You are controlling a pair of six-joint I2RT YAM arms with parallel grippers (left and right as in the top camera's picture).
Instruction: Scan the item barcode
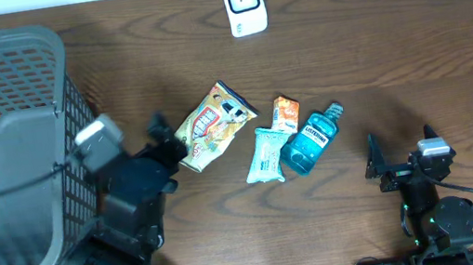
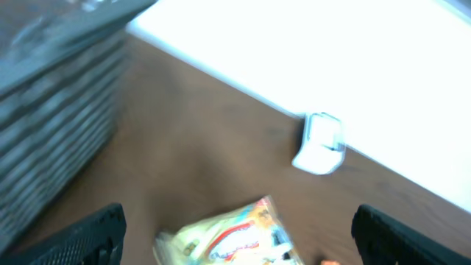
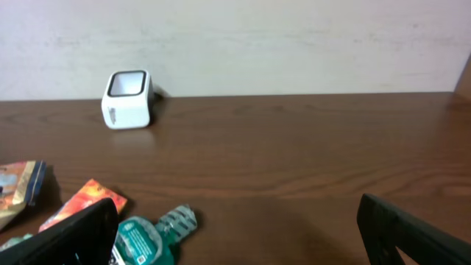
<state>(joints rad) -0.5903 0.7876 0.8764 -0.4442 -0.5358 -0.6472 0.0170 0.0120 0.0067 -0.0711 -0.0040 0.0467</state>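
Several items lie mid-table: a yellow snack bag [image 1: 213, 126], a small orange packet [image 1: 285, 113], a pale wipes pack [image 1: 268, 154] and a blue mouthwash bottle [image 1: 311, 140]. A white scanner [image 1: 245, 3] stands at the far edge. My left gripper [image 1: 169, 152] hovers open just left of the snack bag. In the left wrist view the snack bag [image 2: 228, 235] shows blurred between the wide-apart fingers of that gripper [image 2: 239, 243]. My right gripper [image 1: 401, 150] is open and empty, to the right of the bottle [image 3: 147, 235].
A dark grey mesh basket [image 1: 4, 148] fills the left side, close behind the left arm. The scanner [image 3: 127, 99] stands against the white wall. Bare wood lies between the items and the scanner and to the right of the bottle.
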